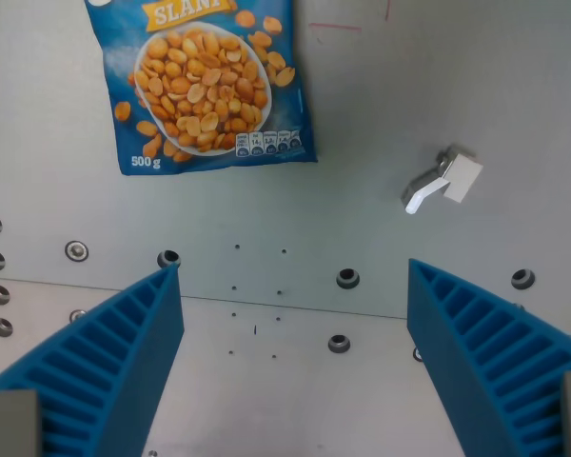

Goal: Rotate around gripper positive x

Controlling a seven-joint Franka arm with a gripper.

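My gripper (293, 333) hangs spread and empty over the bare grey bench (381, 124), peanut bag (205, 81) toward its far edge, so I judge the positive-x rotation barely begun, if at all.

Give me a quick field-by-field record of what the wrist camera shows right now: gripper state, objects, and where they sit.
gripper: blue ribbed jaws wide apart, nothing between them
peanut bag: blue, flat on the surface, upper part of the wrist view's left, top edge cut off by the frame
small white bracket: on the wrist view's right, clear of the bag and the jaws
surface: grey metal plate with bolts and small holes
contact: none visible
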